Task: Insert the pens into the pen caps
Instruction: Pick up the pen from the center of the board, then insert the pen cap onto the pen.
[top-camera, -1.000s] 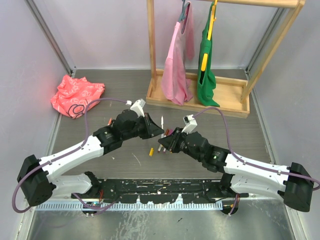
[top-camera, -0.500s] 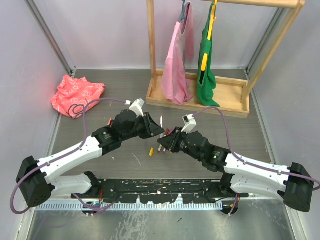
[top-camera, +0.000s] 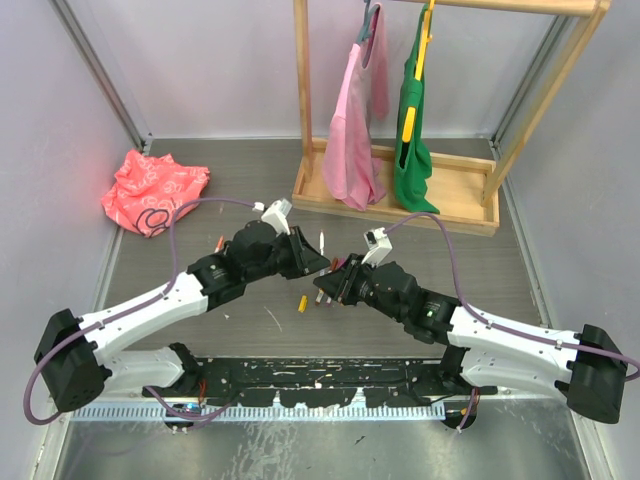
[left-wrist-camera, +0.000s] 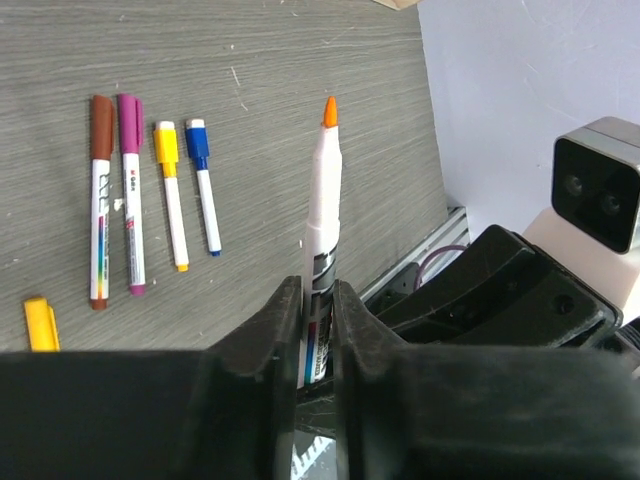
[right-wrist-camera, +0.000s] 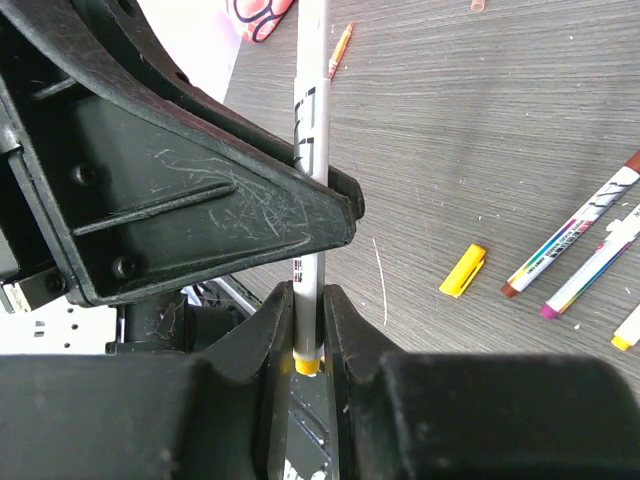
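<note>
The left jaws clamp an uncapped orange-tipped pen (left-wrist-camera: 322, 190) mid-frame; the right jaws pinch a white pen barrel (right-wrist-camera: 312, 150). Four pens (left-wrist-camera: 131, 240) and a yellow cap (left-wrist-camera: 40, 325) lie on the surface (left-wrist-camera: 280, 80), left.

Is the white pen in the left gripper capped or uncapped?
Uncapped: the white-barrelled marker pen clamped in the left gripper ends in a bare orange nib.
</note>
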